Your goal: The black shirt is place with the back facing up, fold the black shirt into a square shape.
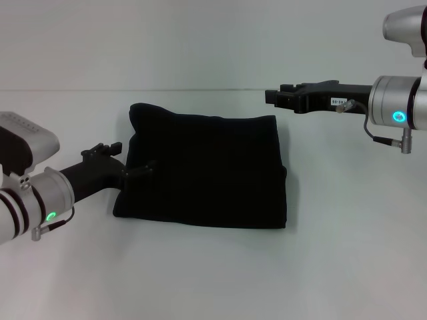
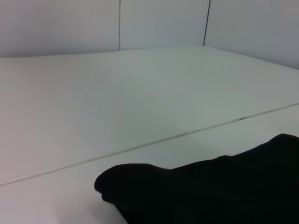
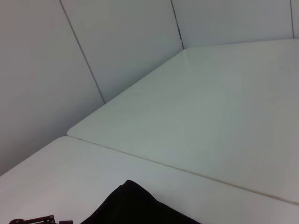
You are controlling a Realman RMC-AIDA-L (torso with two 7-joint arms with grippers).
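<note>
The black shirt [image 1: 207, 173] lies folded into a rough square in the middle of the white table [image 1: 213, 280], plain black side up. My left gripper [image 1: 127, 159] is low at the shirt's left edge and stands open. One finger [image 1: 143, 168] rests over the cloth's edge and the other [image 1: 107, 148] is off the cloth, above the table. My right gripper [image 1: 270, 97] hovers apart from the shirt, above and beyond its far right corner. A corner of the black shirt [image 2: 210, 191] shows in the left wrist view. The right wrist view also catches part of the shirt [image 3: 135, 207].
White tabletop surrounds the shirt on all sides. A seam line [image 2: 154, 142] crosses the table behind the shirt. White wall panels [image 3: 117, 42] stand at the back.
</note>
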